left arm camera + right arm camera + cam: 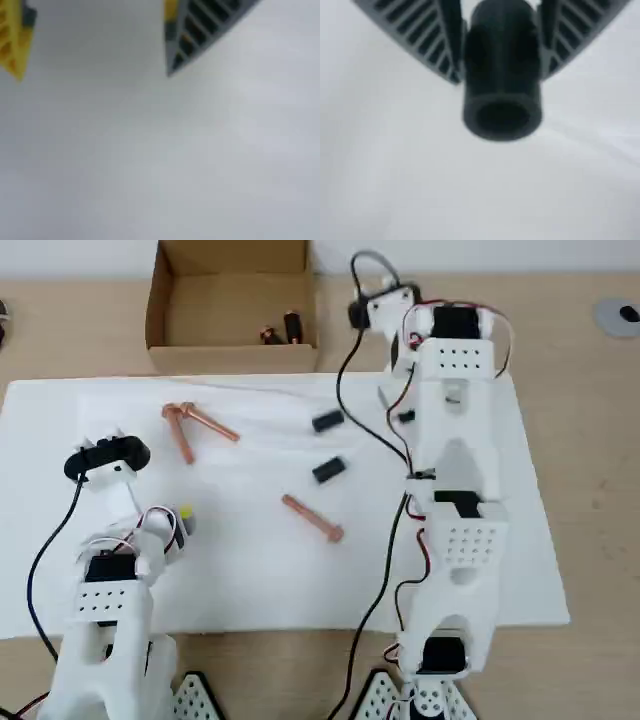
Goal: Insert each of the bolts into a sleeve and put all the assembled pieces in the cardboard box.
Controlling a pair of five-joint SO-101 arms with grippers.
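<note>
The right jaws clamp a black sleeve (502, 75), upper right of centre in the high view; the left jaws stand apart, empty, above the white sheet (250, 570). A bolt (312, 518) lies mid-frame. Fed off-axis, it could lever the sleeve loose.

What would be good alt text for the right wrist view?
The right gripper clamps a black sleeve between its ribbed fingers, the sleeve's hollow end facing the camera, over a white sheet.
</note>
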